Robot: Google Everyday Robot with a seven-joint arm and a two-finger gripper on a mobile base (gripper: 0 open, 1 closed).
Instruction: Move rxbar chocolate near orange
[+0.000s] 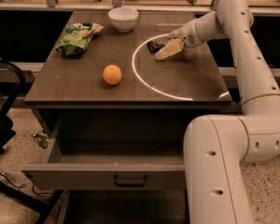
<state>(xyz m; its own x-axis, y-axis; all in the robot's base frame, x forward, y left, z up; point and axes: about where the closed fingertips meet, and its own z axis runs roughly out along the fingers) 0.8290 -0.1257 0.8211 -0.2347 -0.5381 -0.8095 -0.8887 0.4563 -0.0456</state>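
Dark wood table (186, 80) across upper half of frame, open drawer (107, 174) below, speckled floor at bottom. White bowl (123, 17) at top centre; green bag (77, 36) at upper left. Orange (112, 74) left of centre, alone, well apart from rest. Bright ring of light (139, 76) curving across right half of tabletop. Rxbar (154, 45) upper centre-right, inside ring, flat on table, only dark left end visible. Gripper (168, 50) low over rxbar's right end, touching or just above. Fingers apart, but grip unclear: clamped or not, not shown. 1 white arm (252, 78) filling right side.
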